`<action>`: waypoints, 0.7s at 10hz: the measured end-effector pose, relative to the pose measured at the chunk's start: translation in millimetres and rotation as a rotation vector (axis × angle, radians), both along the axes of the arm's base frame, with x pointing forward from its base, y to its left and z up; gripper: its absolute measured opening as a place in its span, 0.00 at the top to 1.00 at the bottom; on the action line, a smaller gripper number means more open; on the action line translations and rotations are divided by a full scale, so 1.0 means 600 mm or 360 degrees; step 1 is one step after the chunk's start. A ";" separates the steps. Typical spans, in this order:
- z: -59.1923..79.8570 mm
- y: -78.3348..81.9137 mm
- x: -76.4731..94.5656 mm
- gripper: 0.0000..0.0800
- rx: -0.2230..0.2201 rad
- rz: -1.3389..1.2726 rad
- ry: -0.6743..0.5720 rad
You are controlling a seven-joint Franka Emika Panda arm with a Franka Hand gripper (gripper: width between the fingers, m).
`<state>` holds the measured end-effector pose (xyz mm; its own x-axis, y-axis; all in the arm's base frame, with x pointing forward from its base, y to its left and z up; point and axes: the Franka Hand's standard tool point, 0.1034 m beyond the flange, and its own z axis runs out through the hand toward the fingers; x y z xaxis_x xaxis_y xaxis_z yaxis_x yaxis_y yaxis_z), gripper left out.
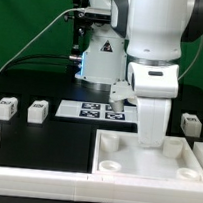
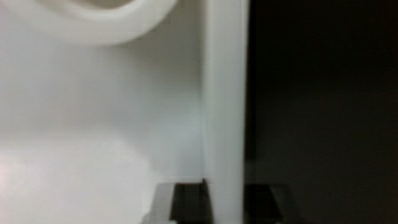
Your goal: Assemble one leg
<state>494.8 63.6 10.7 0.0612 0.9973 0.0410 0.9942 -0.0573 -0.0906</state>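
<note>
Three legs, small white blocks with tags, lie on the black table in the exterior view: two at its left and one at its right. The large white tray-like piece lies in front, at that view's right. My gripper is lowered onto its far rim. In the wrist view the gripper straddles the tray's upright wall, with one dark finger on each side, flush against it. A round corner socket shows on the tray's floor. No leg is near the gripper.
The marker board lies on the table behind the tray, just to the exterior view's left of the arm. A long white barrier runs along the front across that view's whole width. The arm's base stands at the back.
</note>
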 end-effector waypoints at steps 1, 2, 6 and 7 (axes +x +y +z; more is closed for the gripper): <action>0.000 0.000 0.000 0.91 0.0000 0.0000 -0.0001; -0.001 0.000 0.000 0.91 0.0002 0.0001 -0.0006; -0.001 -0.007 0.000 0.78 0.0003 -0.0011 -0.0021; -0.001 -0.007 0.000 0.61 0.0003 -0.0013 -0.0020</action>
<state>494.9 59.2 10.2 0.0685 0.9967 0.0435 0.9948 -0.0650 -0.0780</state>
